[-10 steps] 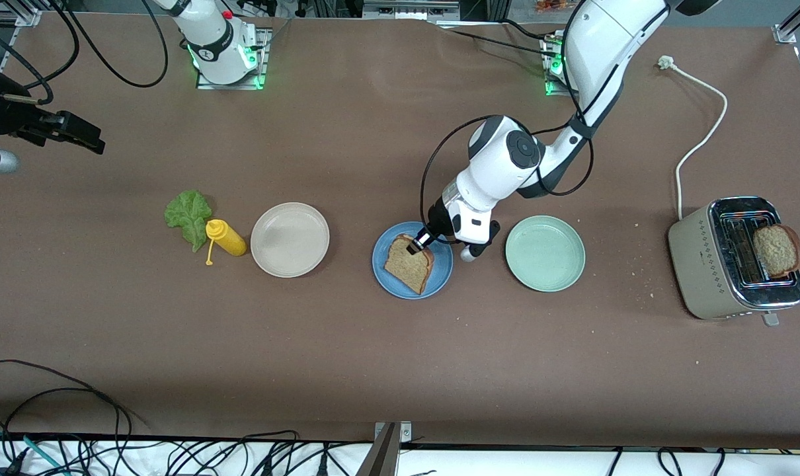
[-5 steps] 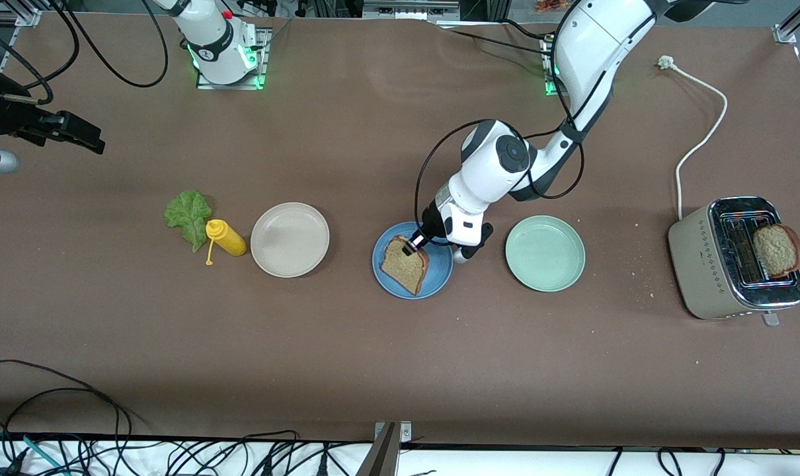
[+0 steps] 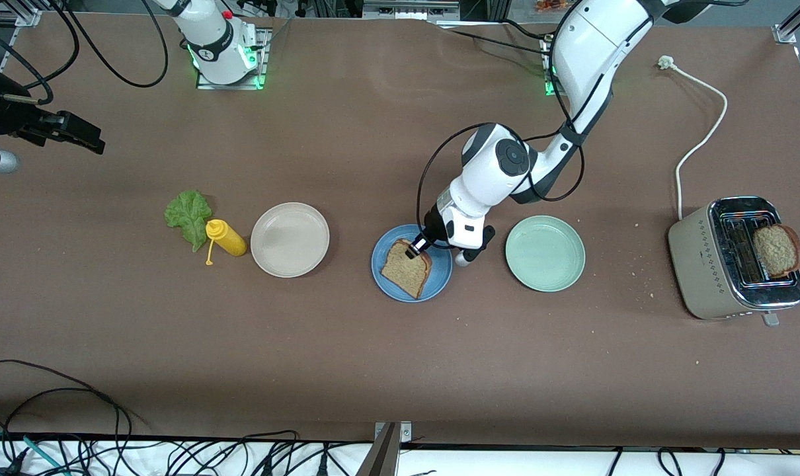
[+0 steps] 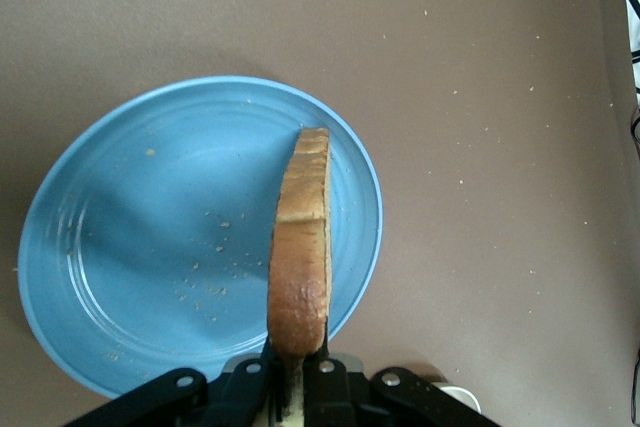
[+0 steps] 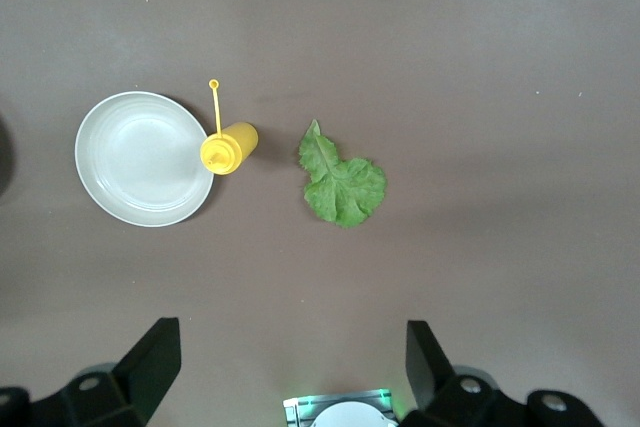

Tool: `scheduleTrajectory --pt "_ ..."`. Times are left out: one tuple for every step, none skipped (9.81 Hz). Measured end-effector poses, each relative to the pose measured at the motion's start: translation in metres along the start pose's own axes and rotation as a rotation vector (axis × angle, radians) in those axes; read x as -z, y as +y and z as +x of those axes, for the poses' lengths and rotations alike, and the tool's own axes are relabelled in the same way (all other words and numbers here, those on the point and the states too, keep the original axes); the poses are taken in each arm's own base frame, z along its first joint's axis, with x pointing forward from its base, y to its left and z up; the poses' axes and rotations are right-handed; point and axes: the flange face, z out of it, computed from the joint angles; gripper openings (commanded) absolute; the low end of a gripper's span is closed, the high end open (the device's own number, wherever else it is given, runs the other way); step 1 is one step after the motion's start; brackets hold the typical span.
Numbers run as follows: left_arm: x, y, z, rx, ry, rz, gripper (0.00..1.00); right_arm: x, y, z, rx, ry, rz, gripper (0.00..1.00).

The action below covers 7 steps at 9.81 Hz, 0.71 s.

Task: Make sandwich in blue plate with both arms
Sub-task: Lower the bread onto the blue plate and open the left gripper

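Near the middle of the front view, the left gripper (image 3: 416, 250) was clamped on the crust edge of a bread slice (image 3: 406, 269), holding it over the blue plate (image 3: 385, 279), probably to lay it flat there as the sandwich's base. At the frame's upper left edge the right gripper (image 5: 292, 367) waited with its jaws wide apart and empty, high over the lettuce leaf (image 3: 188, 216) beside the yellow bottle (image 3: 225, 238), likely its next pick. A second slice (image 3: 775, 250) sat in the toaster (image 3: 707, 264) at the right.

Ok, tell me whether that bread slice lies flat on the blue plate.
Not flat. The bread slice stands on edge over the blue plate, clamped in the shut left gripper.
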Motion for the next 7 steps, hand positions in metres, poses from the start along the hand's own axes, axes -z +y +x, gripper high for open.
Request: scheduleTrajectory --pt "-0.001 -0.001 0.001 0.001 0.001 0.002 0.56 0.000 0.000 0.000 0.000 0.000 0.000 1.00" --pt "-0.002 -0.002 0.004 0.004 0.003 0.005 0.85 0.000 0.000 0.000 0.000 0.000 0.000 1.00" --pt "-0.005 -0.005 0.007 0.003 0.005 0.019 1.00 0.000 0.000 0.000 0.000 0.000 0.000 1.00" --pt "-0.009 -0.010 0.009 -0.030 0.011 0.054 1.00 0.000 0.000 0.000 0.000 -0.001 0.000 1.00" --pt "-0.011 -0.013 0.009 -0.069 0.018 0.086 1.00 0.000 0.000 0.000 0.000 -0.001 0.000 1.00" --pt "-0.013 -0.016 0.008 -0.085 0.015 0.115 1.00 0.000 0.000 0.000 0.000 -0.001 0.000 1.00" --pt "-0.016 -0.020 0.006 -0.115 0.013 0.162 1.00 0.000 0.000 0.000 0.000 -0.001 0.000 1.00"
